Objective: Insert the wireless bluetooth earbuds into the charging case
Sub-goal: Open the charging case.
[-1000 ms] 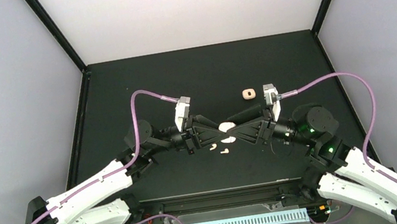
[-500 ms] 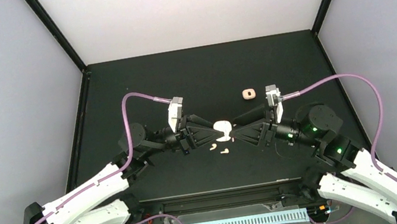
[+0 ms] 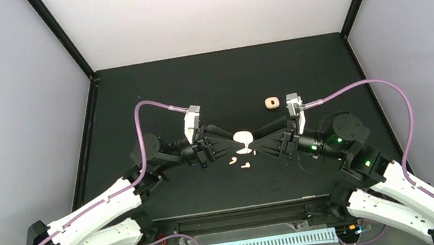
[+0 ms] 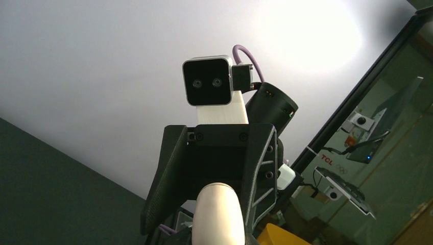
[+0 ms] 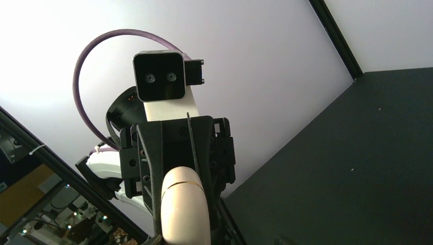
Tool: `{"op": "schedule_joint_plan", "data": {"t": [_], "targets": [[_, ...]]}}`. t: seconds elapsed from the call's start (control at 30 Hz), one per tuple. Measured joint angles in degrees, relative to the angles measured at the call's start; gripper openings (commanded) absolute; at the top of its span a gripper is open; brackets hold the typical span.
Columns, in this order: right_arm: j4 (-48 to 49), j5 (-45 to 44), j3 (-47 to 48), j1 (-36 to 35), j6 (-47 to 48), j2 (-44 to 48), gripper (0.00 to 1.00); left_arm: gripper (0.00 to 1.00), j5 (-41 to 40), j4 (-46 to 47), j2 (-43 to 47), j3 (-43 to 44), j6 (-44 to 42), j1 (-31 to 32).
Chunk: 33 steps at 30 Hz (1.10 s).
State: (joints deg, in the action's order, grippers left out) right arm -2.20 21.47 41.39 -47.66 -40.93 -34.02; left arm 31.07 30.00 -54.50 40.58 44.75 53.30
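The charging case [image 3: 243, 139] is held between both arms over the centre of the table [image 3: 195, 86], and it now sits slightly further left than one second ago. The left gripper [image 3: 235, 139] is pressed together on the case. Whether the right gripper [image 3: 252, 138] is pinching the case cannot be determined. Two earbuds [image 3: 232, 160] lie unmoved on the table just in front of the case, so insertion has not yet begun. A small beige rounded-square piece remains behind.
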Motion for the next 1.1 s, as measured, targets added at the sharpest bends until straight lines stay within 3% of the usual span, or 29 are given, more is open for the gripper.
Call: {"op": "schedule_joint_plan", "data": {"t": [0.7, 1.1], "targets": [[-4.2, -4.0, 0.0, -0.3, -0.1, 1.6, 0.47, 0.02, -0.3, 0.0, 0.2, -1.4, 0.0, -0.4], [-8.8, -7.9, 0.0, -0.2, 0.8, 4.1, 0.54, 0.02, -0.4, -0.2, 3.9, -2.4, -0.2, -0.4]]}}
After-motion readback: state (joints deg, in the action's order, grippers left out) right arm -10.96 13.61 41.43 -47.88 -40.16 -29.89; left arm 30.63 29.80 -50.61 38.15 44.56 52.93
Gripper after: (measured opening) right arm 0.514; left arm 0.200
